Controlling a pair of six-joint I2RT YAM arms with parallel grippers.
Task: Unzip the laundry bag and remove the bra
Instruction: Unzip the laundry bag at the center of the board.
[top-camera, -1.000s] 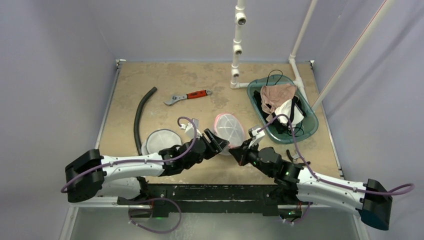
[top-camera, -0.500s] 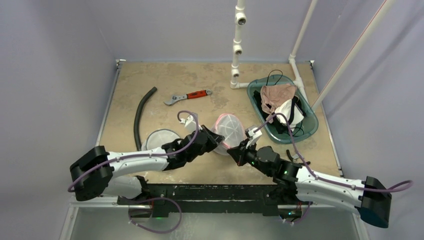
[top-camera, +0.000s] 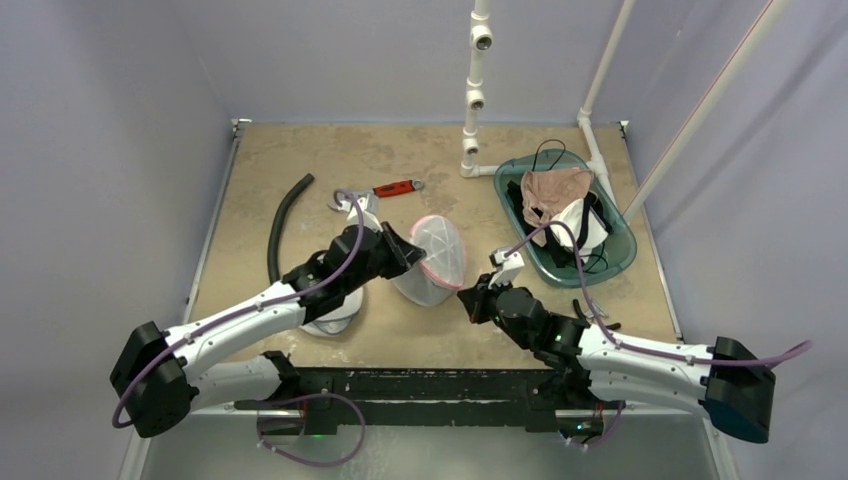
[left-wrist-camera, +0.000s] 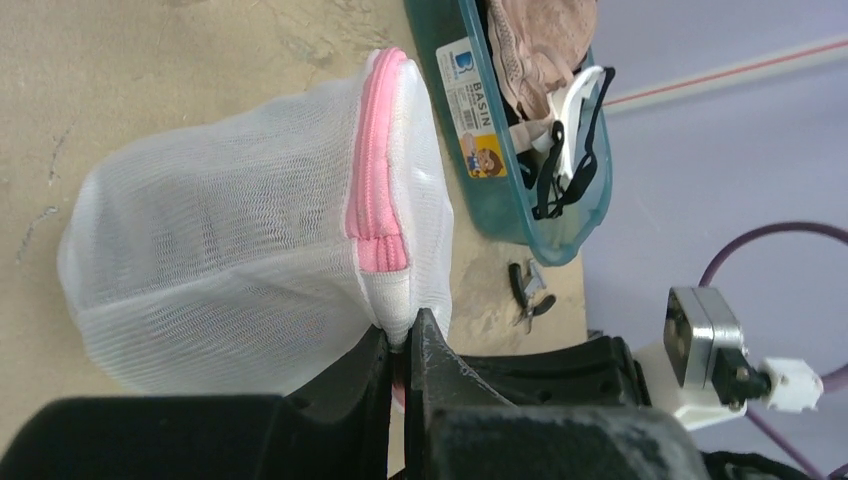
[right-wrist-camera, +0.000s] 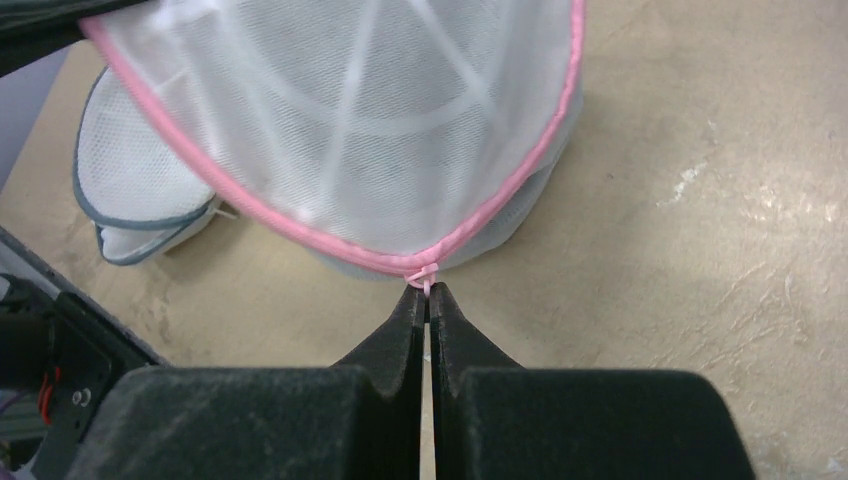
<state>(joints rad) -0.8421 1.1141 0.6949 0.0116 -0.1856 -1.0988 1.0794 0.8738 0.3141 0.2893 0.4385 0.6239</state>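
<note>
The laundry bag (top-camera: 432, 262) is white mesh with a pink zipper (left-wrist-camera: 378, 180) and stands tipped up on the table's middle. My left gripper (top-camera: 412, 252) is shut on the white fabric tab at the zipper's end (left-wrist-camera: 398, 300). My right gripper (top-camera: 466, 297) reaches in from the near right. It is shut on the small pink zipper pull (right-wrist-camera: 425, 277) at the bag's lower edge. Through the mesh only pale curved bands show in the right wrist view. The bra cannot be made out inside.
A teal basin (top-camera: 615, 255) with beige, white and black garments sits at the back right. A second mesh bag (right-wrist-camera: 130, 190) with grey trim lies under my left arm. A black hose (top-camera: 280, 225), a red-handled wrench (top-camera: 395, 188), pliers (left-wrist-camera: 528, 290) and white pipe uprights (top-camera: 472, 100) are around.
My left gripper closed on the bag's tab and drew it back and left, tipping the bag up. My right gripper stayed shut on the pull and followed slightly left.
</note>
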